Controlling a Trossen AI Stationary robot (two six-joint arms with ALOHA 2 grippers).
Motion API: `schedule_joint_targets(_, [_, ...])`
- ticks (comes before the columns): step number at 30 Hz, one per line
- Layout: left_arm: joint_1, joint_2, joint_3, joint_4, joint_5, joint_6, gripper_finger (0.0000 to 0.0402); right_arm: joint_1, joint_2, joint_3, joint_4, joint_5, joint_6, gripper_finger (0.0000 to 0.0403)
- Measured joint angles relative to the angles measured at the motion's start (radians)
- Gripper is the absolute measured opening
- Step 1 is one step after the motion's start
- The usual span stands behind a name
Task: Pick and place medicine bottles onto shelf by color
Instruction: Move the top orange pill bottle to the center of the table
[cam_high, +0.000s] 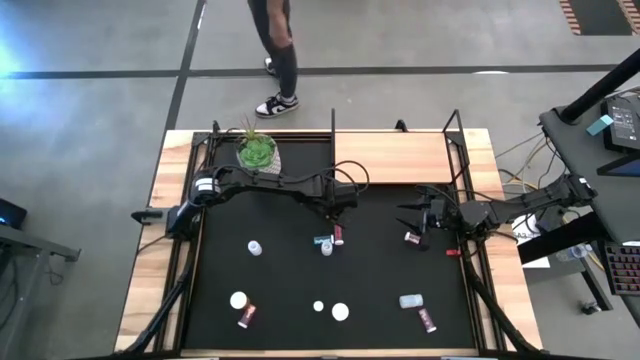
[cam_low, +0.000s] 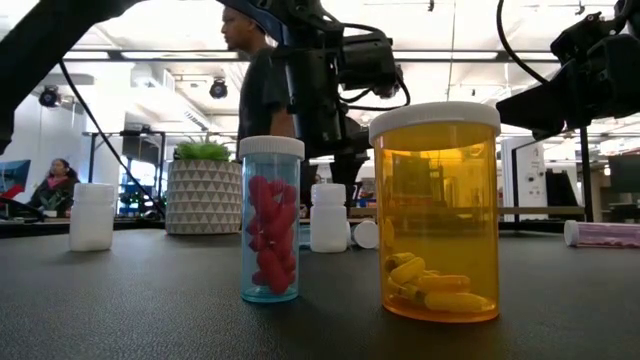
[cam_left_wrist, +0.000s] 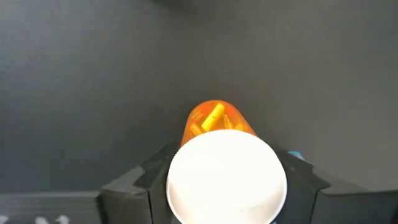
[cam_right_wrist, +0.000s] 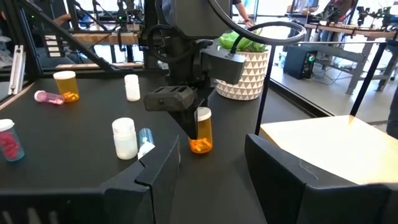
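An orange medicine bottle (cam_right_wrist: 201, 132) with a white cap stands upright near the middle of the black mat, with my left gripper (cam_high: 338, 207) shut on its top. The left wrist view looks down on its cap (cam_left_wrist: 227, 186). Just on the near side of it are a magenta bottle (cam_high: 338, 236) and a teal bottle (cam_high: 325, 243). The shelf (cam_high: 395, 157), a light-wood board with black posts, lies at the far right. My right gripper (cam_high: 405, 216) waits open at the right, level, with a magenta bottle (cam_high: 412, 238) on the mat beside it. My left gripper pinches the orange bottle by the two sides of its white cap (cam_left_wrist: 177, 186), one finger on each side. The fingers come from above, pointing steeply down. The bottle hangs upright below them, its base (cam_right_wrist: 200, 148) at the mat; whether it rests there I cannot tell.
A white pot with a green plant (cam_high: 258, 153) stands at the far left. More bottles are scattered toward the near edge: white (cam_high: 255, 247), (cam_high: 238, 299), magenta (cam_high: 246, 317), (cam_high: 428, 320), pale blue (cam_high: 410, 300). A person (cam_high: 280, 50) stands beyond the far edge.
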Motion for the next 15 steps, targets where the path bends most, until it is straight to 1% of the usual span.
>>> schedule_joint_targets(3, [0.000, 0.000, -0.008, 0.012, -0.004, 0.000, 0.0185, 0.000, 0.000, 0.000, 0.000, 0.000, 0.000, 0.0176])
schedule_joint_targets(6, [0.000, 0.000, -0.010, 0.021, -0.012, -0.001, 0.0196, 0.000, 0.000, 0.000, 0.000, 0.000, 0.000, 0.0176])
schedule_joint_targets(15, [-0.001, 0.002, -0.011, 0.022, -0.043, -0.003, 0.0274, 0.000, 0.000, 0.000, 0.000, 0.000, 0.000, 0.0176])
